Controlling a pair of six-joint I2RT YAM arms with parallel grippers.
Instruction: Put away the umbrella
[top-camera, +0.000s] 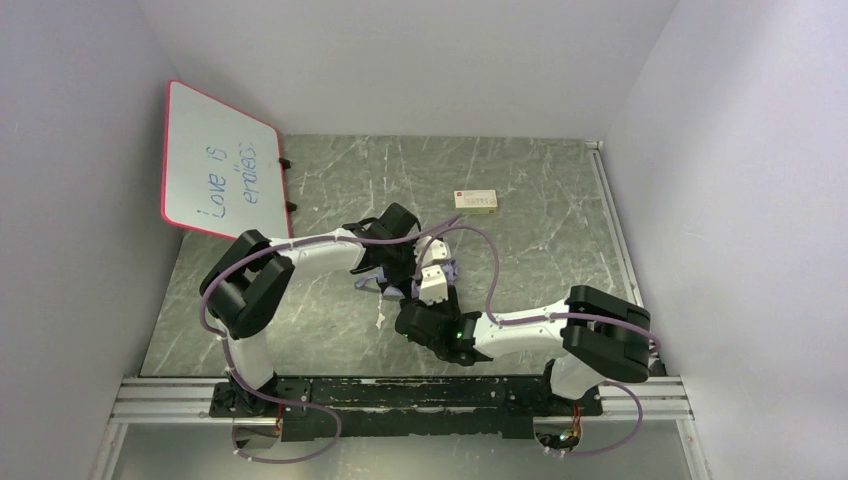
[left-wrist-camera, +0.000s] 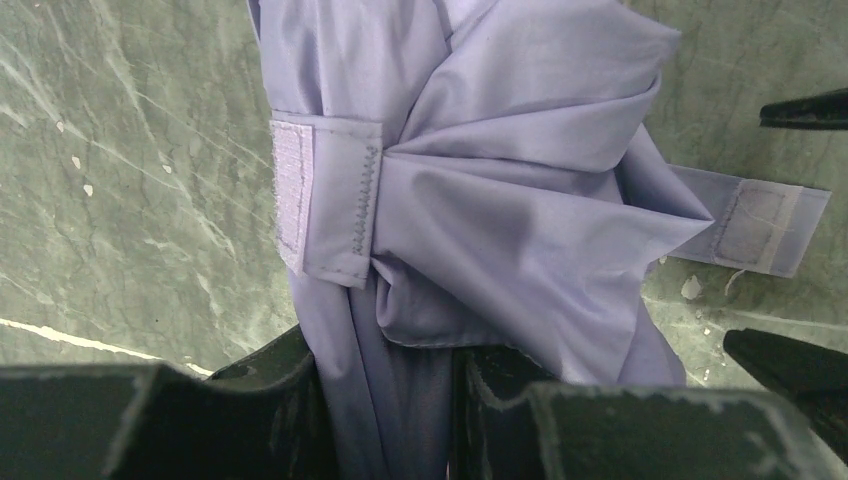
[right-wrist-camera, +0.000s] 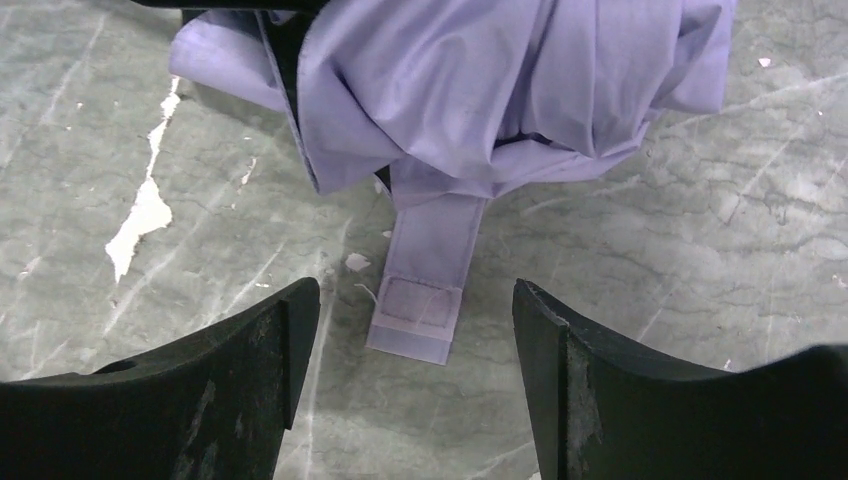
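- On the surface, the umbrella lies bundled, long axis running out from the left jaws, which are clamped on its fabric.
- Right jaws, low, gape astride its strap, holding nothing.

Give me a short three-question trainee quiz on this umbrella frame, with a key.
1. True or false: the left gripper is clamped on fabric of the umbrella.
2. The strap with the fastening patch is: A) wrapped round the umbrella; B) lying flat on the table, ungripped, with the right gripper open; C) pinched in the right gripper.
3. Fill in: the board leaning at the far left has a ___ frame.
Key: 1 true; 2 B; 3 red.
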